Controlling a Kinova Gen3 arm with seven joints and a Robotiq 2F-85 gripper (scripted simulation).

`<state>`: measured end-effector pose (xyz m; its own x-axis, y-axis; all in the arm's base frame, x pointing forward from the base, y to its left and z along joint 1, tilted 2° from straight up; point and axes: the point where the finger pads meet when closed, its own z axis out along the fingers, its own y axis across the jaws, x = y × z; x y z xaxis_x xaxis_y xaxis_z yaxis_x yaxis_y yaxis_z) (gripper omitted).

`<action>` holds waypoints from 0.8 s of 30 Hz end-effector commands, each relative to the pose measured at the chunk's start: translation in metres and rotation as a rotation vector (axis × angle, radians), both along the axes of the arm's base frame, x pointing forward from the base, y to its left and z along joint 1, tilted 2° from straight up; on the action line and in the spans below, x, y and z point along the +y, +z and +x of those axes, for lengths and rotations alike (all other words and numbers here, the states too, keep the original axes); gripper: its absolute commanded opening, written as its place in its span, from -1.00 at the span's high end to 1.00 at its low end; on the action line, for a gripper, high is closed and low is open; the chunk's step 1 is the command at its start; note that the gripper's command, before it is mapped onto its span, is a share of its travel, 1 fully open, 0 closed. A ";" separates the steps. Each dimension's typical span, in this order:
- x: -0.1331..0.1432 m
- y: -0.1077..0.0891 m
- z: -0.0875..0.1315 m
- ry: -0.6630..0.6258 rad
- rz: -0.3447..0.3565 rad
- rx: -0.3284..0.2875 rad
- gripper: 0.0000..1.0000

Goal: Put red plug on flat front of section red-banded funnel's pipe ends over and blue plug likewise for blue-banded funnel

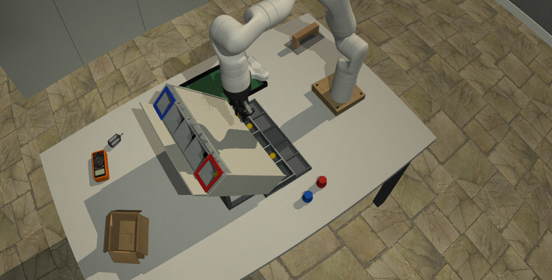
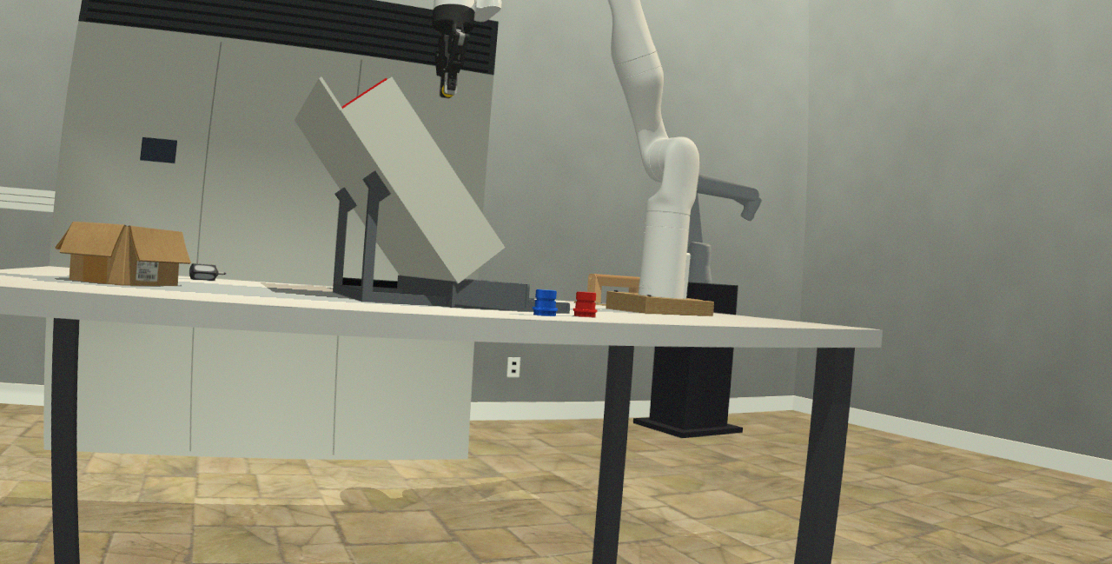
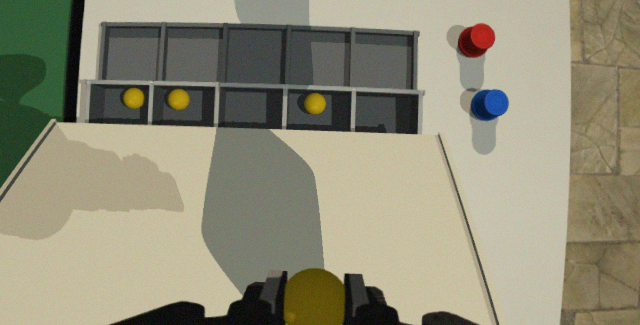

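My gripper (image 1: 242, 118) (image 2: 446, 94) (image 3: 314, 296) is shut on a yellow marble high above the slanted cover (image 3: 390, 205) (image 2: 423, 187). In the wrist view, yellow marbles lie in the first (image 3: 133, 98), second (image 3: 178, 99) and fourth sections from the left of the grey section rack (image 3: 255, 86) (image 1: 274, 134). The red-banded funnel (image 1: 203, 165) has a yellow marble (image 1: 216, 174) visible inside. The blue-banded funnel (image 1: 158, 111) is at the other end. The red plug (image 1: 321, 181) (image 2: 585, 303) (image 3: 477, 39) and blue plug (image 1: 307, 196) (image 2: 545, 302) (image 3: 492, 103) stand upright on the table. The pipes are hidden.
The green-bottomed tray (image 3: 35, 20) lies beside the rack. An open cardboard box (image 1: 127, 235) (image 2: 157, 273), an orange multimeter (image 1: 100, 165) and a small dark tool (image 1: 114, 140) are beyond the funnels. A wooden-handled float (image 1: 305, 35) lies near the arm's base.
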<state>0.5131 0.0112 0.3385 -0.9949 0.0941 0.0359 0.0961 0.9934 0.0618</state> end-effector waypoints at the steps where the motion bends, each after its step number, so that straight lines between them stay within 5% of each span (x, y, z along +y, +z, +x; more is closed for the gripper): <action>1: -0.003 0.000 0.070 -0.006 0.001 -0.002 1.00; 9: -0.006 -0.001 0.141 -0.006 0.001 -0.002 1.00; 15: -0.006 -0.001 0.144 -0.006 0.001 -0.002 1.00; 16: -0.007 -0.002 0.167 0.006 -0.038 -0.012 1.00; 24: -0.007 -0.002 0.167 0.006 -0.038 -0.012 1.00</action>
